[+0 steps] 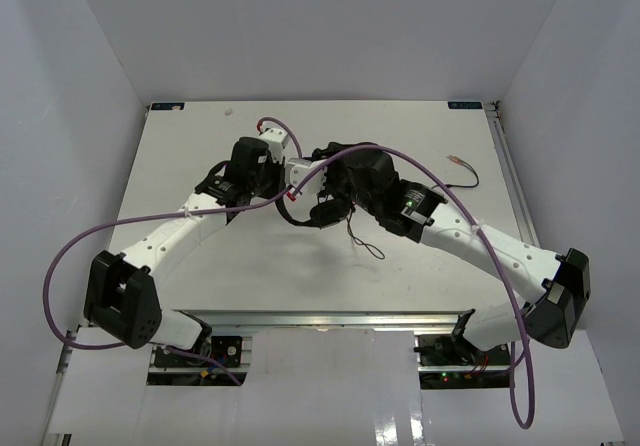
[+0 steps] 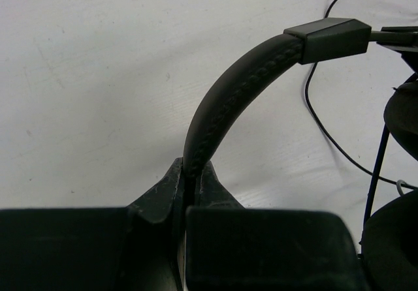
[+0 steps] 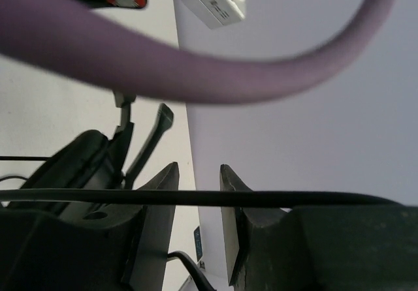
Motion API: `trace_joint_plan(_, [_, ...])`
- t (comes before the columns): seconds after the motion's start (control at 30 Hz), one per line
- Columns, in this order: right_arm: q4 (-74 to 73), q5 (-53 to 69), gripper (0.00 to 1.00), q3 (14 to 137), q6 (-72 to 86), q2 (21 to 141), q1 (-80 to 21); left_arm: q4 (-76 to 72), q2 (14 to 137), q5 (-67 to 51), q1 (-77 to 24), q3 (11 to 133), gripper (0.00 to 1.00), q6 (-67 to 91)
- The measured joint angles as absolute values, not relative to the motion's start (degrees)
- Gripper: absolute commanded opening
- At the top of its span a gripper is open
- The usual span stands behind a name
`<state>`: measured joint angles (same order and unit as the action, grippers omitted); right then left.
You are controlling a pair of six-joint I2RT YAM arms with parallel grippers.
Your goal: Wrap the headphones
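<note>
The black headphones (image 1: 325, 211) are held up over the middle of the table between both arms. My left gripper (image 1: 300, 194) is shut on the padded headband (image 2: 228, 102), which arcs up and right from the jaws (image 2: 191, 177) to a slider block (image 2: 326, 38). The earcups (image 2: 405, 115) hang at that view's right edge. My right gripper (image 1: 342, 181) is open beside an earcup (image 3: 72, 164). The thin black cord (image 3: 196, 197) runs straight across in front of its two fingers (image 3: 197, 186), not pinched. The cord's loose end with a reddish plug (image 1: 456, 158) lies on the table at the right.
A thick purple robot cable (image 3: 196, 76) sweeps across the top of the right wrist view and over both arms (image 1: 400, 161). A loop of cord (image 1: 366, 243) hangs below the headphones. White walls enclose the table (image 1: 200, 266) on three sides.
</note>
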<state>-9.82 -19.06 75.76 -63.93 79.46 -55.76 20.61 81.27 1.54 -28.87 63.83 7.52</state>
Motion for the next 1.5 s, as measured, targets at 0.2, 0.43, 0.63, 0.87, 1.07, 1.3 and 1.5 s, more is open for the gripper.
trace_joint_plan(0.2, [-8.03, -18.33, 0.17, 74.08, -62.65, 79.50, -53.87, 21.55, 76.36, -1.20, -28.68, 60.20, 0.00, 7.57])
trace_joint_plan(0.43, [-6.28, -15.86, 0.22, 74.08, -61.79, 79.50, -52.95, 21.81, 74.87, -4.01, -28.67, 59.57, 0.00, 7.96])
trace_joint_plan(0.63, [-6.08, -13.54, 0.29, 74.08, -62.80, 79.50, -51.28, 22.01, 74.35, -5.83, -28.67, 59.25, 0.00, 7.39])
trace_joint_plan(0.87, [-8.51, -3.24, 0.30, 74.08, -57.18, 79.50, -45.51, 22.04, 71.40, -6.67, -28.67, 58.57, 0.00, 7.02])
trace_joint_plan(1.07, [-10.51, 4.88, 0.31, 74.59, -52.50, 79.57, -44.64, 22.89, 71.00, -7.29, -28.67, 58.57, 0.00, 6.30])
trace_joint_plan(1.3, [-11.31, 7.02, 0.35, 78.40, -51.69, 82.96, -44.60, 23.49, 71.00, -9.50, -28.33, 58.67, 0.00, 5.77])
trace_joint_plan(1.5, [-12.24, 7.04, 0.44, 78.92, -52.28, 85.29, -44.14, 24.81, 70.85, -10.59, -28.12, 58.67, 0.00, 4.82])
